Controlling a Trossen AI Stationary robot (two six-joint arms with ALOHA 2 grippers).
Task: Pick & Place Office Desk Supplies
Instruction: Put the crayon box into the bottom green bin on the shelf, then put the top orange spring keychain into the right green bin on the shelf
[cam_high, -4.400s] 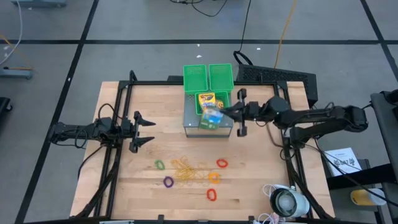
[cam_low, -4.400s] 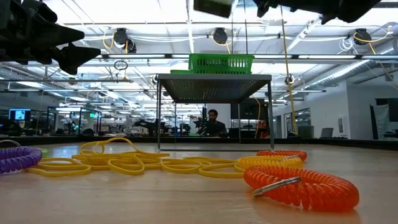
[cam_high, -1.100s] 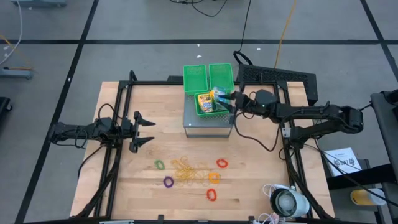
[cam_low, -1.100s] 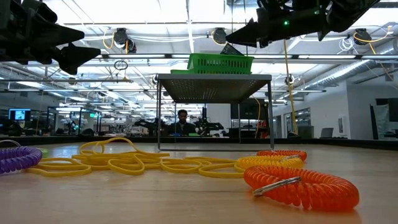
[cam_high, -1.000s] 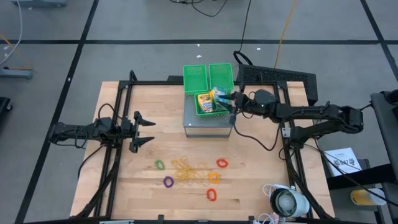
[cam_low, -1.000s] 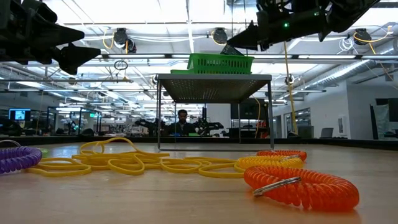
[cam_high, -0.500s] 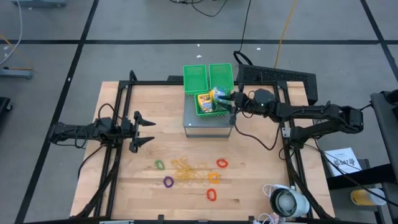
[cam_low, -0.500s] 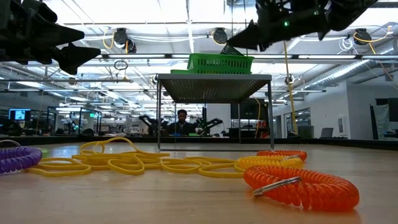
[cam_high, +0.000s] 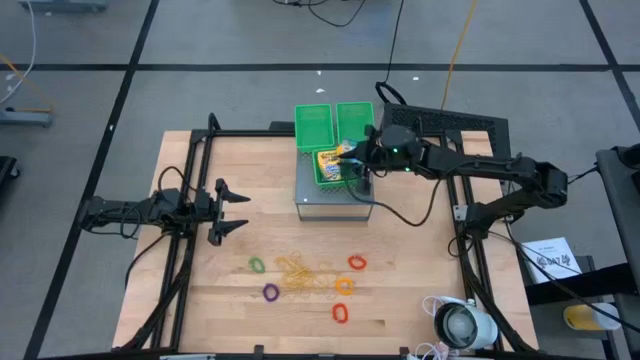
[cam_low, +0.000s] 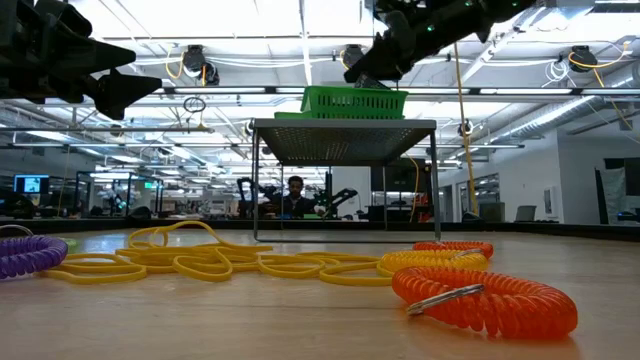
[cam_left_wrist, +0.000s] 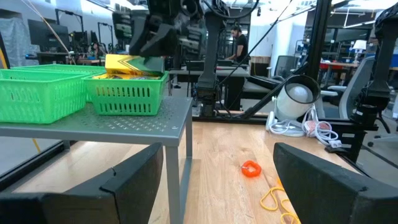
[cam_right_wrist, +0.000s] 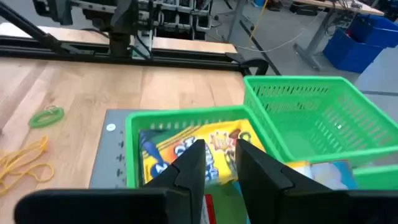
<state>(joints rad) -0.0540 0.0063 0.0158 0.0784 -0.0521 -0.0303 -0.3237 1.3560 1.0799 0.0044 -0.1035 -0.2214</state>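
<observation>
Bins first: three green mesh bins (cam_high: 334, 125) stand on a grey perforated shelf (cam_high: 335, 195) raised on legs above the tabletop (cam_high: 410, 270). The right hand (cam_high: 349, 160) hangs directly over the small front bin (cam_right_wrist: 186, 124), its fingers (cam_right_wrist: 258, 165) narrowed with a slim gap between them and nothing pinched there. Just below the fingertips lies the yellow-green crayon box (cam_right_wrist: 205, 149), filling most of that bin; its far end is cut off behind the hand. In the same bin, leaning over its back rim, sits a light-coloured packet (cam_right_wrist: 323, 173), only partly seen, and its print cannot be made out. The remaining bins look bare as far as their floors show.

Well below and away from the right hand, loose on the wood, lie the tan rubber bands (cam_high: 300, 272) with coiled rings around them: green (cam_high: 257, 265), purple (cam_high: 270, 292), orange (cam_high: 344, 285), and red (cam_high: 340, 312).

The left hand (cam_high: 236, 210) waits well apart over the tabletop's side, fingers spread wide and holding nothing. A white round device (cam_high: 462, 324) rests at the tabletop's corner.
</observation>
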